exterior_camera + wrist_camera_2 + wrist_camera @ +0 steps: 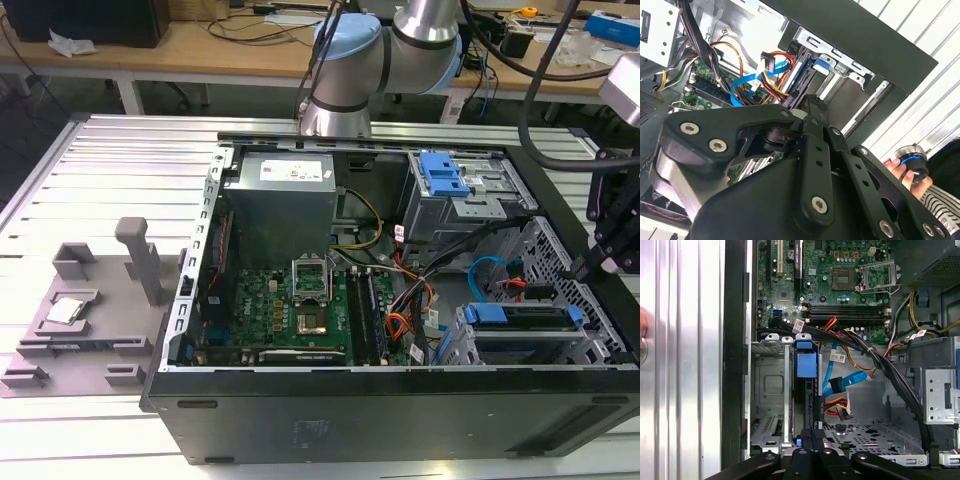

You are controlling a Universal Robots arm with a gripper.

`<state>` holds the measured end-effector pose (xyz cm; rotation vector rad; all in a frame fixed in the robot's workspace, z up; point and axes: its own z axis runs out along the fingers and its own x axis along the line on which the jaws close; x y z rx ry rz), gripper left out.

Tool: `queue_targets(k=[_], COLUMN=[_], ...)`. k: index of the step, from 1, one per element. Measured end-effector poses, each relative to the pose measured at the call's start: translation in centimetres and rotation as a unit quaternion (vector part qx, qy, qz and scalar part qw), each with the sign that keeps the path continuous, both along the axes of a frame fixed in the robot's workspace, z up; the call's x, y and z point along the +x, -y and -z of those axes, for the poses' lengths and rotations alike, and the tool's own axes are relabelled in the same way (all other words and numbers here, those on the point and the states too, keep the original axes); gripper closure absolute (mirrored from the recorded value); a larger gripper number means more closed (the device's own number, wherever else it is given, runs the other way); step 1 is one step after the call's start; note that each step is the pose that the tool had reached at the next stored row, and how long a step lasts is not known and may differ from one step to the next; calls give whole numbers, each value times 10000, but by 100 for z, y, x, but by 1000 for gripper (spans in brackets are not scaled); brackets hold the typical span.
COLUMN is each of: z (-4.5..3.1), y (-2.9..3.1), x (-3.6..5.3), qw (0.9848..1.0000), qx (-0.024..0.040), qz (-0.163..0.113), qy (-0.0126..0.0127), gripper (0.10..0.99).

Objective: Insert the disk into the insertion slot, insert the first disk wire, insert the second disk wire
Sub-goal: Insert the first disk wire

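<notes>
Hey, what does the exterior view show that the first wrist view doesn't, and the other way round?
The exterior view adds the robot arm and the grey fixture tray beside the case. The first wrist view adds the perforated metal floor next to the disk. Both share the motherboard, the light-blue cable and the disk.

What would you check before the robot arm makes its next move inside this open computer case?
1. Silver disk in bright blue plastic carrier seated in perforated grey metal slot: ok.
2. Glossy light-blue cable plugged into disk: not ok, end looks loose.
3. Orange, red and black wire bundle plugged in: cannot tell.
4. Black gripper beside that slot: ok.
5. Person's hand away from black case: not ok, close by.
</notes>
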<state>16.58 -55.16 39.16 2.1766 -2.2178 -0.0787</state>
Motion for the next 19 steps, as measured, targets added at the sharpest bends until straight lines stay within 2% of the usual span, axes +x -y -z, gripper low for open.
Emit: queue_targets(k=[19], z=[84], y=[-2], x=[16], qw=[10000], qx=[0], qz=[0], qy=[0], gripper=[980])
